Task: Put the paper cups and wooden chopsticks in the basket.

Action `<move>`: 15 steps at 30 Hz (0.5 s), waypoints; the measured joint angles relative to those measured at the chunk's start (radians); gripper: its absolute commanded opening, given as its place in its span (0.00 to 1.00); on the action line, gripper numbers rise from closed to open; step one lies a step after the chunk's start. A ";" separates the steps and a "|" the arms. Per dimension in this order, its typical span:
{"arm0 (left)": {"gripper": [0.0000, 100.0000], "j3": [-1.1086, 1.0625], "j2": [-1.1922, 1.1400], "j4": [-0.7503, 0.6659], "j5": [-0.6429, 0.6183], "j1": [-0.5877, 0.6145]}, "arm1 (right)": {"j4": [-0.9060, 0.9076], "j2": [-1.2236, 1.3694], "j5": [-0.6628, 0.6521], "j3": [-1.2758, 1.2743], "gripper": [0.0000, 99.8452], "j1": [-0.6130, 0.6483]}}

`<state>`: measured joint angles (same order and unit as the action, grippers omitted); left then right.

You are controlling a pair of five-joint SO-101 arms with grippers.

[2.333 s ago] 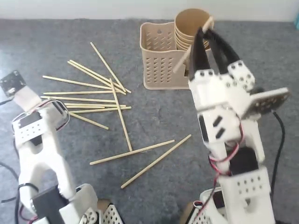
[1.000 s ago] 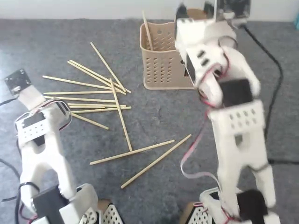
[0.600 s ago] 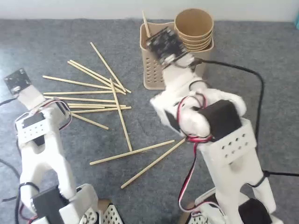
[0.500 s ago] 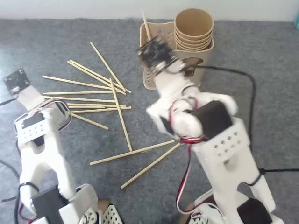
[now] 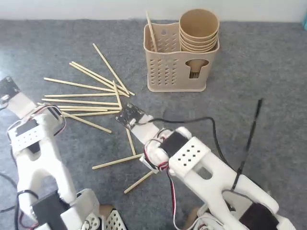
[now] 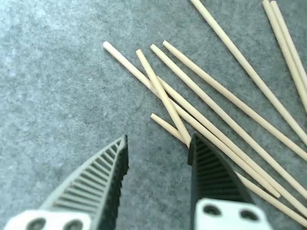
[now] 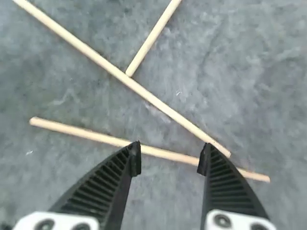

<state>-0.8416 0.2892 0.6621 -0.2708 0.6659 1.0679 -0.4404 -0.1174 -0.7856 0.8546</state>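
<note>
Grey carpet (image 5: 259, 67) carries the basket (image 5: 175, 72), paper cups (image 5: 198, 24) stacked inside, one chopstick (image 5: 151, 31) now leaning upright beside them since your right arm swung back down. Your right gripper (image 7: 171, 146) hangs open, empty, astride a flat chopstick (image 7: 86, 134) lying crosswise to its jaws. Your left gripper (image 6: 158, 140) gapes empty over the heap (image 5: 81, 85).

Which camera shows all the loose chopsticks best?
The high view: it takes in the whole scatter of chopsticks. The left wrist view has several chopsticks close up, and the right wrist view has three chopsticks close up.
</note>
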 measured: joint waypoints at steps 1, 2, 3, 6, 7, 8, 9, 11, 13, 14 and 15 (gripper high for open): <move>0.19 0.000 0.000 0.000 0.000 0.000 | -0.037 0.000 0.000 -0.025 0.21 0.000; 0.19 0.000 0.000 0.000 0.000 0.000 | -0.066 0.000 0.000 -0.041 0.21 0.000; 0.19 0.000 0.000 0.000 0.000 0.000 | -0.086 0.003 -0.011 -0.046 0.21 0.000; 0.19 0.000 0.000 0.000 -0.003 0.000 | -0.123 0.051 -0.086 -0.048 0.21 0.002; 0.19 0.000 0.000 0.000 -0.003 0.000 | -0.135 0.080 -0.107 -0.048 0.21 0.002; 0.19 0.000 0.000 0.000 -0.003 0.000 | -0.144 0.115 -0.127 -0.048 0.21 0.002; 0.19 0.000 0.000 0.000 -0.005 0.000 | -0.150 0.153 -0.146 -0.046 0.21 0.002; 0.19 0.000 0.000 0.000 -0.006 0.000 | -0.152 0.241 -0.181 -0.017 0.21 0.002; 0.19 0.000 0.000 0.000 -0.006 0.000 | -0.152 0.330 -0.218 0.028 0.21 0.002; 0.19 0.000 0.000 0.000 -0.006 0.000 | -0.153 0.364 -0.235 0.052 0.21 0.000; 0.19 0.000 0.000 0.000 -0.006 0.000 | -0.153 0.397 -0.249 0.080 0.21 -0.002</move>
<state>-0.8416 0.2892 0.6621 -0.2770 0.6659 0.9145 -0.0430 -0.3659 -0.7058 0.8531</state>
